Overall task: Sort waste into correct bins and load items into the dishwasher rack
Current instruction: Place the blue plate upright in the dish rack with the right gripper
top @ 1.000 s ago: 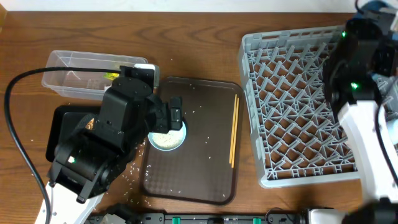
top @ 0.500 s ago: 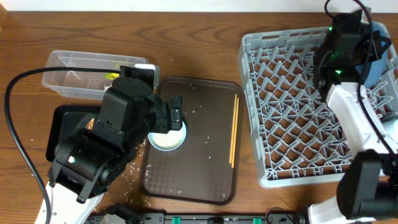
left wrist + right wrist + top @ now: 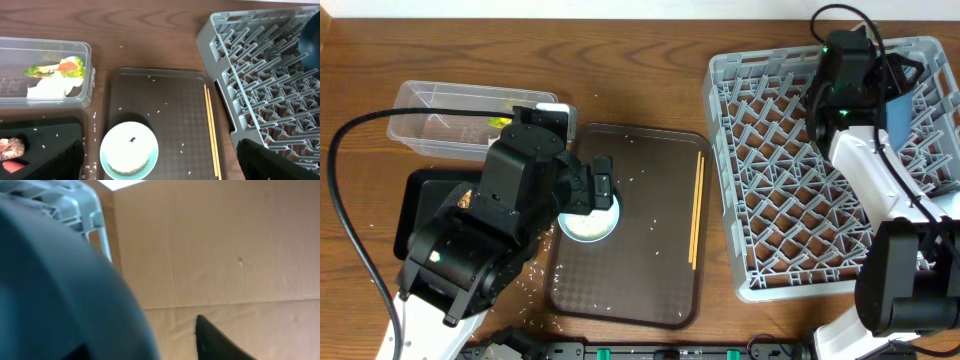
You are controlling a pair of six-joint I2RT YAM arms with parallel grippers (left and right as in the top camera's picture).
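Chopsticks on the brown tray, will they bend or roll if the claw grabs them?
The chopsticks look like thin, straight wood, so probably stiff and light. They lie flat on the brown tray, so they may slip or roll when pinched. The tray's raised rim would likely stop them.

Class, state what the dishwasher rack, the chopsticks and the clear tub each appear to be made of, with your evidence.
Dishwasher rack: likely moulded plastic, matte light grey, with uniform pegs.
Chopsticks: probably wood or bamboo, pale tan and dull.
Clear tub: thin transparent plastic, glossy; its contents show through.
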